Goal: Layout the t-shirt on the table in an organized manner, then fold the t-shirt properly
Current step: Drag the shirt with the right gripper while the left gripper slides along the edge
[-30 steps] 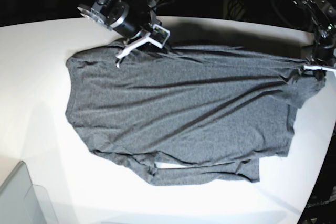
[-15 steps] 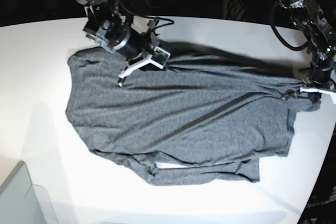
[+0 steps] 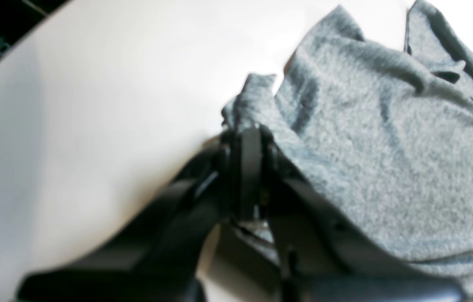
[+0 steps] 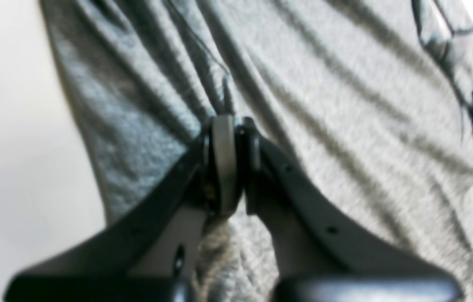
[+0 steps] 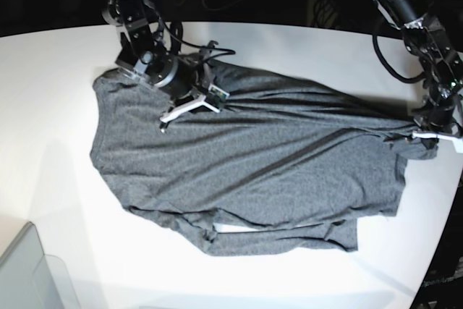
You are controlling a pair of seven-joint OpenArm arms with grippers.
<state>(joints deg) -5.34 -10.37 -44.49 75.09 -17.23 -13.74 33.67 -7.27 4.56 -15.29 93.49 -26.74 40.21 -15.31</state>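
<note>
The dark-grey t-shirt (image 5: pixel 253 171) lies spread and wrinkled across the white table (image 5: pixel 43 106). My right gripper (image 5: pixel 172 114), on the base view's left, is shut on a fold of the shirt's far edge. In the right wrist view the right gripper (image 4: pixel 230 126) pinches a ridge of the t-shirt (image 4: pixel 345 105). My left gripper (image 5: pixel 427 135), at the base view's right, is shut on the shirt's end near the table edge. The left wrist view shows the left gripper (image 3: pixel 249 138) clamped on a bunched edge of the t-shirt (image 3: pixel 387 167), with the bare table (image 3: pixel 93 105) beside it.
A translucent grey bin corner (image 5: pixel 29 273) sits at the front left of the table. The table's curved edge runs close behind my left gripper at the right. Dark equipment and cables stand beyond the far edge.
Both grippers have moved toward the table's front, dragging the shirt's far edge with them. The cloth between them is now more bunched.
</note>
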